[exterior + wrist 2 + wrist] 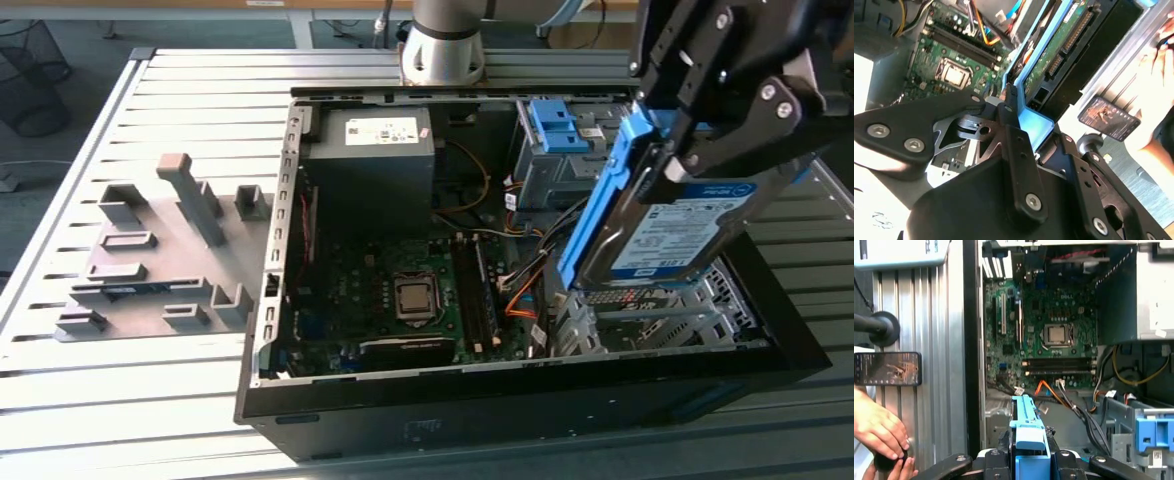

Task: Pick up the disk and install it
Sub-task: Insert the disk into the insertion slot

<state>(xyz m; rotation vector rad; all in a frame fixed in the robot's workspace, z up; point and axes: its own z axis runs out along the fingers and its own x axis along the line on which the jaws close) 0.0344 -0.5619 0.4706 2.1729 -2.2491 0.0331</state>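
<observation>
1 gripper [697,150] pinching the disk [663,238] over the open computer case [534,405].
We see the disk clamped by its blue frame, on edge and tilted, at 2 o'clock from the motherboard [387,300] in the exterior view; a person's hand [879,427] rests on the table [929,315] outside the case.

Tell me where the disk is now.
The disk is at the exterior view's right, held tilted by the gripper above the open computer case, over its drive cage.

I see the disk [663,232], silver, white-and-blue label, blue carrier, clamped in the claw [714,150], tilted on edge above the case [534,410].
</observation>
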